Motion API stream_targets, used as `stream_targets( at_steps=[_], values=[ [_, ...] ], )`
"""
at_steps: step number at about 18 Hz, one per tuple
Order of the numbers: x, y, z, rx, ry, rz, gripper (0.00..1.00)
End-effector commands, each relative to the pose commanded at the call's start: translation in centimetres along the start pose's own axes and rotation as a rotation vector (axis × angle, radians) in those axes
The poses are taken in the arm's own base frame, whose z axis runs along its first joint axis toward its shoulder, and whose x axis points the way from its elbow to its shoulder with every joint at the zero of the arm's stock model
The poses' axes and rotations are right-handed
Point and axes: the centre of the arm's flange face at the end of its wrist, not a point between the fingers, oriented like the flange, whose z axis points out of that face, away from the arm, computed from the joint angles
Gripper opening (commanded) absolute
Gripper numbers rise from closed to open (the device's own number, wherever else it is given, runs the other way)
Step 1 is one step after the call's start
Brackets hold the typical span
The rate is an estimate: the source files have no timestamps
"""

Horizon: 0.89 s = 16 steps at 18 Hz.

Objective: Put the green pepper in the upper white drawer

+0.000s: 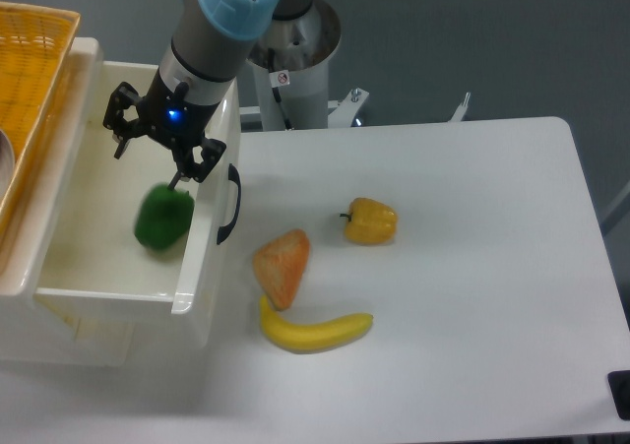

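Tool (148, 154) positioned over the upper white drawer (61, 203), hung from the arm (212, 40) that reached in from top centre. Jaws spread apart, nothing between them; blue indicator light lit on the tool body. One dark finger (204, 158) near the drawer's right wall, the other on the left above the drawer interior.

Green pepper (162, 218) found inside the upper white drawer, just below the tool and apart from both fingers, slightly blurred. Lay close to the right inner wall, toward the drawer's near half. Contact with the drawer floor not determinable from this view.

Drawer pulled out, interior visible. Black curved handle (230, 205) on the face toward the bench (472, 267).

Orange-yellow woven basket (30, 65) at upper left, beside and above the drawer, partly cut off by the frame edge.

On the bench, right of the drawer: orange wedge-shaped item (283, 267) nearest the handle; banana (313, 331) just below it, touching or nearly so; yellow pepper (370, 221) further right, apart from both.
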Motion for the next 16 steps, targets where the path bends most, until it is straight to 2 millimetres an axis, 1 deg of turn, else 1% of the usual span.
stream_targets(
  at_steps=[4,5,6,7,10,12,13,14,16],
  values=[
    [0.1,-0.1,-0.3,0.006,-0.004,0.004,0.81],
    [0.1,-0.1,-0.3,0.007,-0.005,0.008,0.86],
    [0.0,-0.2,-0.4,0.008,-0.007,0.009,0.97],
    [0.0,-0.3,-0.6,0.012,-0.009,0.01,0.99],
    [-0.1,-0.2,-1.3,0.022,-0.016,0.007,0.99],
    [-1.7,-0.3,-3.3,0.086,-0.067,0.012,1.0],
    [-2.3,-0.3,-4.0,0.1,-0.101,0.021,1.0],
    [-3.3,-0.1,-4.6,0.103,-0.137,0.031,1.0],
    [-4.3,0.2,-5.1,0.084,-0.195,0.089,1.0]
  ],
)
